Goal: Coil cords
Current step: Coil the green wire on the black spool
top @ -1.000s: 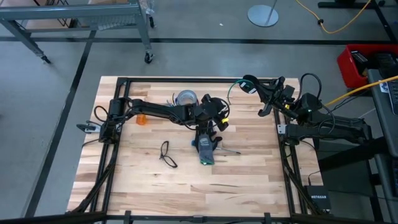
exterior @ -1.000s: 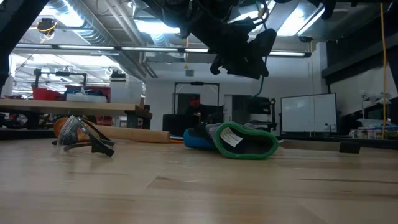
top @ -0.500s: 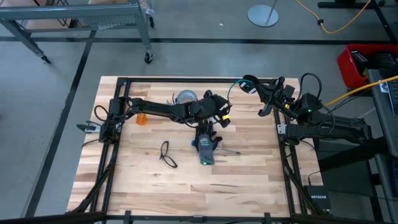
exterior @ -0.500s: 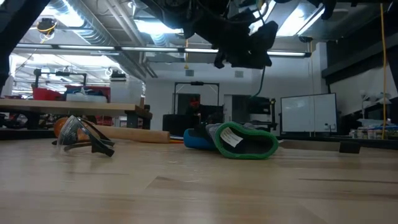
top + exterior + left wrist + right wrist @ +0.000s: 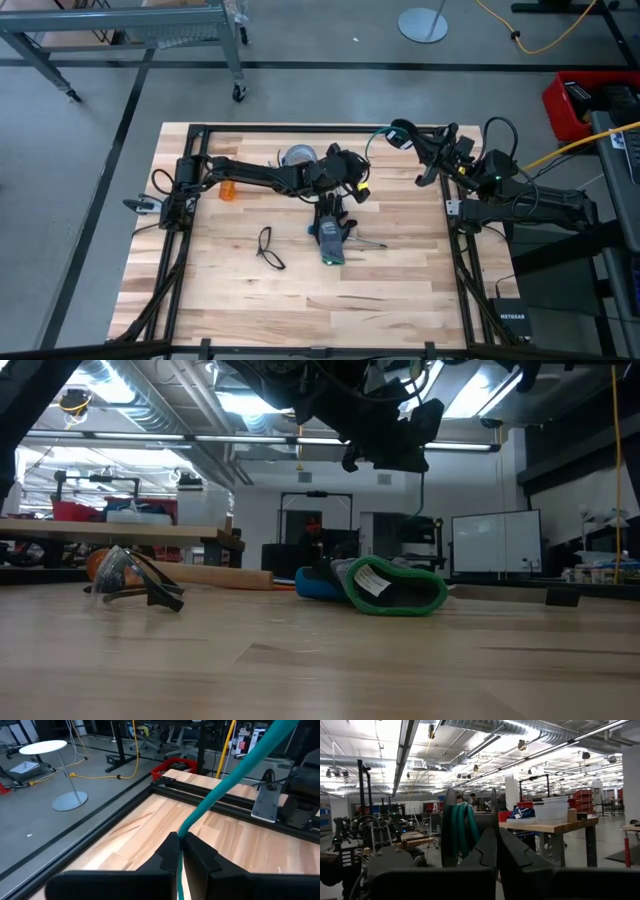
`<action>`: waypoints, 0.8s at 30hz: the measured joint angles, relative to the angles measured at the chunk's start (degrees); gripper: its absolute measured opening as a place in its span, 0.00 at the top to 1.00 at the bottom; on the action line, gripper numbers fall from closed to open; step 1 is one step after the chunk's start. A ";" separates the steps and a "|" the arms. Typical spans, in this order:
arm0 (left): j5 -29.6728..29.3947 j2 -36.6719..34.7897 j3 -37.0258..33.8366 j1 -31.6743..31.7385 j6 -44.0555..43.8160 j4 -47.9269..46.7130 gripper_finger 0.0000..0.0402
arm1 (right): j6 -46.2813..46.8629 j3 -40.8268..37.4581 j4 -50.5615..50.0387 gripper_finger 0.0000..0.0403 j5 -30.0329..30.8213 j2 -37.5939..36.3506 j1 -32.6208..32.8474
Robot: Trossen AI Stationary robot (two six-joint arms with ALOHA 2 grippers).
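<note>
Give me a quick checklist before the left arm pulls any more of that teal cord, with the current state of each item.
1. Left gripper shut on the teal cord: ok, fingers pinch it.
2. Right gripper shut, with the cord's coil wound beside its fingers: ok.
3. Cord runs free between the arms: ok, the span is clear in the high view.
4. Glove below the left gripper, clear of the cord: ok.
5. Safety glasses lie apart from both arms: ok.

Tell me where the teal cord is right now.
The teal cord is stretched between the two arms above the table's far side: the left gripper pinches one end, the right gripper holds the coil.
</note>
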 joint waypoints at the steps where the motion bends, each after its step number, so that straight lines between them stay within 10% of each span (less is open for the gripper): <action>1: -0.02 0.00 0.02 -0.02 -0.09 0.00 0.98 | 0.00 0.00 0.03 0.99 0.41 0.09 0.00; 24: 13.34 5.68 0.04 0.13 -14.23 0.43 1.00 | -0.16 0.04 18.20 1.00 7.14 16.63 0.04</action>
